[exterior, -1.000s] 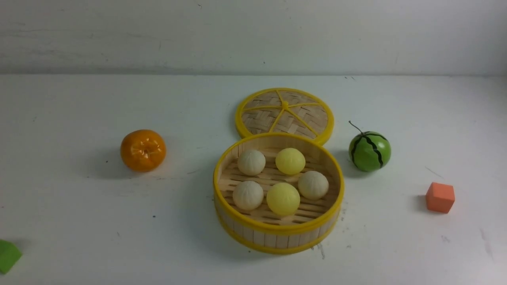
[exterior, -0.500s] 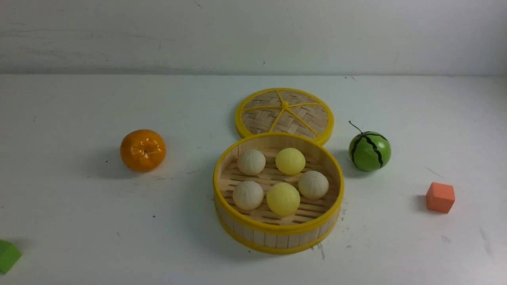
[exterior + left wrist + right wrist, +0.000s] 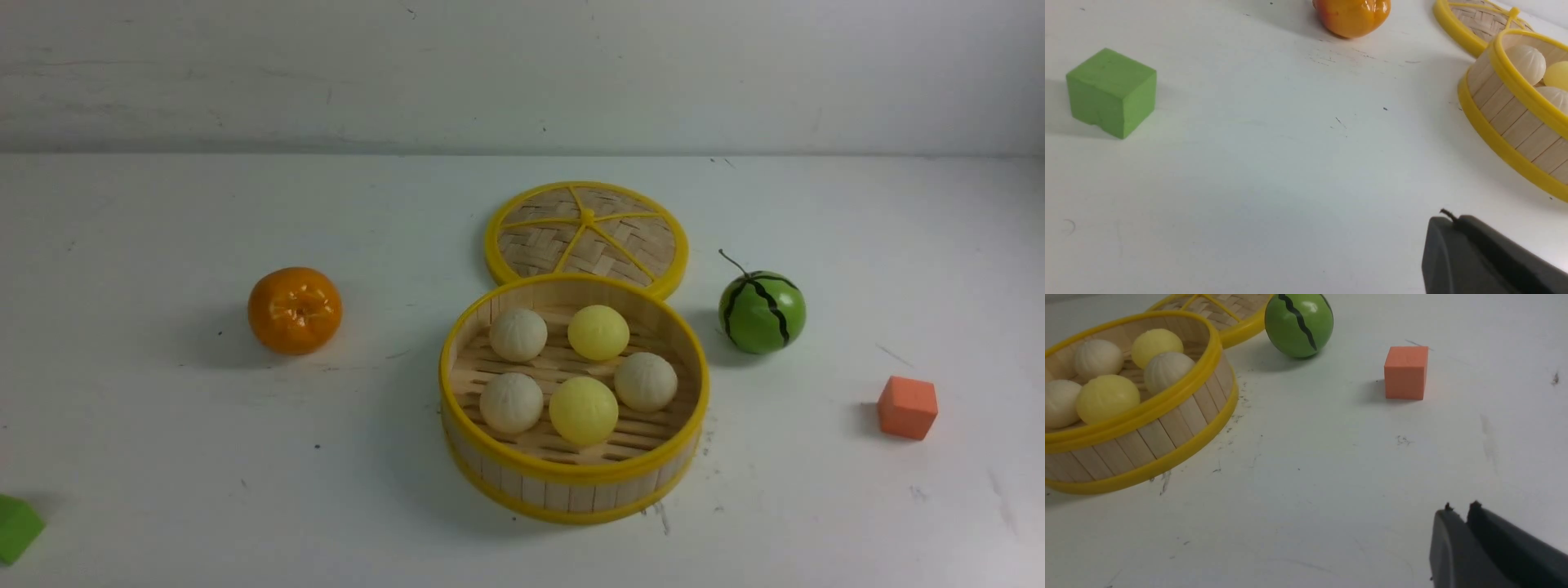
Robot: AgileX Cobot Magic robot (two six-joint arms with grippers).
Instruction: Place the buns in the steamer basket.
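On my front feed all five buns (image 3: 581,371) sat inside the steamer basket (image 3: 571,482) at the centre of the frame, three pleated off-white ones and two smooth yellow ones on its slatted floor. The woven lid (image 3: 588,233) lay flat just above the basket in the picture, its rim hidden behind the basket's edge. An orange (image 3: 295,310) stood left of centre, a watermelon ball (image 3: 762,312) right of centre, an orange cube (image 3: 907,407) at the lower right and a green cube (image 3: 16,528) at the lower left corner of the desk (image 3: 163,449). My left hand (image 3: 1443,218) was clenched and empty. My right hand (image 3: 1459,508) showed a thin gap between its tips, nothing in it.
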